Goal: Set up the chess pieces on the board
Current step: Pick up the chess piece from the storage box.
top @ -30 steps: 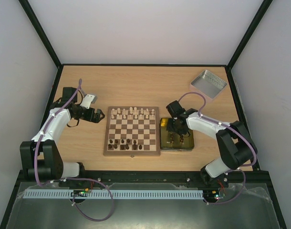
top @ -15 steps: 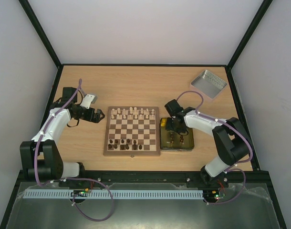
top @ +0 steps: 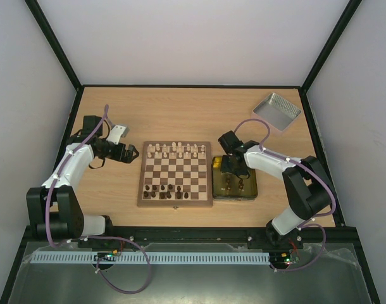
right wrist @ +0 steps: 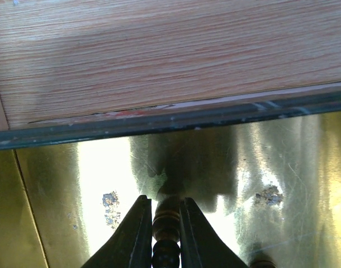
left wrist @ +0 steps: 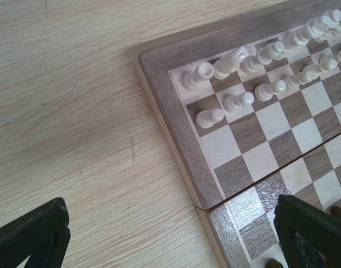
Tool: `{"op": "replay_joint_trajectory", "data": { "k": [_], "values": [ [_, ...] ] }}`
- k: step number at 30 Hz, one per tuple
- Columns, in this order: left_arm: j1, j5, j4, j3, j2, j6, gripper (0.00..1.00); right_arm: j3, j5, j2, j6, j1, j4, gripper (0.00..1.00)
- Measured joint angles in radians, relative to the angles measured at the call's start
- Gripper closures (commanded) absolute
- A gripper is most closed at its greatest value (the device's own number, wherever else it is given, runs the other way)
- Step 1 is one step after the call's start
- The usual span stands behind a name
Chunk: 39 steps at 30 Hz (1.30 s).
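Observation:
The checkered wooden board point(top: 174, 173) lies mid-table, with pale pieces point(top: 176, 151) in its far rows and several dark pieces point(top: 168, 191) in its near rows. My right gripper point(top: 228, 170) is over the yellow tin point(top: 251, 189), right of the board. In the right wrist view it point(right wrist: 165, 204) is shut on a dark brown piece point(right wrist: 167, 223) just above the tin's shiny floor. More dark pieces point(top: 234, 185) stand in the tin. My left gripper point(top: 128, 154) is open and empty at the board's left edge. The left wrist view shows the board's corner point(left wrist: 176, 117) and pale pieces point(left wrist: 237, 101).
A silver tray-like lid point(top: 276, 111) lies at the far right of the table. The tin's dark rim point(right wrist: 170, 120) runs across the right wrist view, with bare wooden table point(right wrist: 159, 50) beyond it. Black frame posts edge the table.
My right gripper has shifted slightly toward the board inside the tin. The left arm has not moved.

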Motion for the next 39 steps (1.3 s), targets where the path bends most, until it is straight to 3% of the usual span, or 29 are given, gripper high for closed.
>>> {"op": "replay_joint_trajectory", "data": {
  "k": [39],
  "values": [
    [0.000, 0.000, 0.004, 0.000, -0.002, 0.000, 0.01, 0.011, -0.012, 0.000, -0.004, 0.000, -0.010, 0.84]
  ]
}}
